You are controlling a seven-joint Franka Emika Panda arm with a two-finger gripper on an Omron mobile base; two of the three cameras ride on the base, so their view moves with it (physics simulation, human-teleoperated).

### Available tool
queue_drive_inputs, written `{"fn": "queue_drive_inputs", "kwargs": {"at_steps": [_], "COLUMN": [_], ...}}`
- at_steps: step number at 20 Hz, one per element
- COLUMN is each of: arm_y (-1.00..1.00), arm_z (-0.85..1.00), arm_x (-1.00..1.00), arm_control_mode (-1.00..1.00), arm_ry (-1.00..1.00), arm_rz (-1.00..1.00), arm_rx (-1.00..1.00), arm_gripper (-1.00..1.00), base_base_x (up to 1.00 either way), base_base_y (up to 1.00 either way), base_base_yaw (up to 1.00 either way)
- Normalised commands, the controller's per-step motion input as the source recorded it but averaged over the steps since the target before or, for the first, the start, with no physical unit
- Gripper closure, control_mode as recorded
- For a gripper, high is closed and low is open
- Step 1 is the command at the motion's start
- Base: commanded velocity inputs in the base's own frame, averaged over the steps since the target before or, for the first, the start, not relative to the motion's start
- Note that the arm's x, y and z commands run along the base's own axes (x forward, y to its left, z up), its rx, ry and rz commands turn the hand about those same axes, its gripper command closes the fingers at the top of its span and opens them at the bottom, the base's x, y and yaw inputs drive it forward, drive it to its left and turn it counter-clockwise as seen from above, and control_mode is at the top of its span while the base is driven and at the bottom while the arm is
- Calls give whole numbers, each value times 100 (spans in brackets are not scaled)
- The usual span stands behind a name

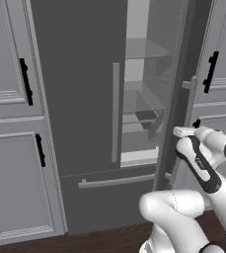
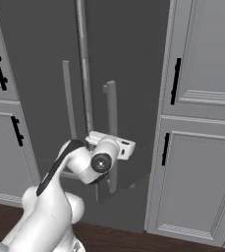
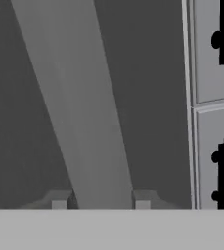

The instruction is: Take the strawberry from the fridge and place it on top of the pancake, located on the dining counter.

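Right at the bottom of my hand view I see the two fingertips [image 3: 59,200] of the hand [image 3: 100,202] set either side of the fridge's right-door handle [image 3: 79,112], which runs up between them as a broad grey bar. The tips stand spread with the bar between them, and I cannot tell whether they touch it, so I read the hand as released rather than clenched. From the right base view the hand [image 2: 115,142] sits against that same handle [image 2: 111,133], about halfway down it. From the left base view the hand [image 1: 183,131] shows at the edge of the right door, which stands ajar.

Just past the hand, the fridge [image 1: 80,99] has its left door shut, with its long handle [image 1: 115,111] upright. Through the gap between the doors I see pale shelves [image 1: 141,106] inside. I cannot pick out the strawberry among them from here. Below the doors runs the bottom drawer [image 1: 109,197] with its horizontal bar.

Either side of the fridge stand light grey panelled cabinets [image 1: 11,118] with black handles [image 1: 25,81], and more of them on the right [image 2: 202,123]. Dark wooden floor [image 2: 114,238] runs along the base of it all.
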Motion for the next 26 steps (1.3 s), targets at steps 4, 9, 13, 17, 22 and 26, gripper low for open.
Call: {"fn": "queue_drive_inputs", "kwargs": {"at_steps": [4,9,13,17,22,26], "arm_y": [-100,-100,-100,-100,-27,12], "arm_z": [9,0,0,0,42,75], "arm_x": [-43,-4,1,18,-73,-100], "arm_control_mode": [-100,-100,-100,-100,-100,-100], "arm_ry": [-2,-7,-17,-15,-17,-15], "arm_rz": [1,0,0,0,0,0], "arm_rx": [7,11,16,16,6,1], "arm_gripper": [100,100,100,100,100,100], "base_base_x": [0,0,0,0,0,0], "base_base_y": [0,0,0,0,0,0], "base_base_yaw": [0,0,0,0,0,0]}}
